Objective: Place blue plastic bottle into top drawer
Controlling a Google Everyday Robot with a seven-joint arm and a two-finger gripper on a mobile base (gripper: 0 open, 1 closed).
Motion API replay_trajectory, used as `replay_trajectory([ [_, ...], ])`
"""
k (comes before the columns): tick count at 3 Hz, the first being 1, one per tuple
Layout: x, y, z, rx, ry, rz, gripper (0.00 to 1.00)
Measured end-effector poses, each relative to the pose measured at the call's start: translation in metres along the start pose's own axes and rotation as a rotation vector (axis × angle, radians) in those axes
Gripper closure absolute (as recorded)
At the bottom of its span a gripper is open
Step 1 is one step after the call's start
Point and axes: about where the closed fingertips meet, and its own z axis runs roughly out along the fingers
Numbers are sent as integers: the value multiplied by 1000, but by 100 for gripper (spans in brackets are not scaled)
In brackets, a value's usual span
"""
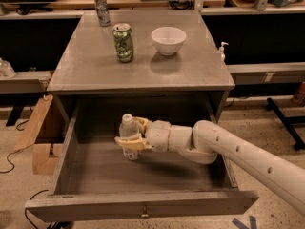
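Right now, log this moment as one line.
gripper: inside open top drawer, opening around blue plastic bottle | bottle: upright, being released | step: release under way
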Motion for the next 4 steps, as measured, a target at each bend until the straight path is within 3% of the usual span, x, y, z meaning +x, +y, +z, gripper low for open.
replay_trajectory([
  [1,-1,1,2,-3,-1,0,14],
  [2,-1,2,3,-6,-2,-1,0],
  [4,-8,1,5,-28,1,-3,0],
])
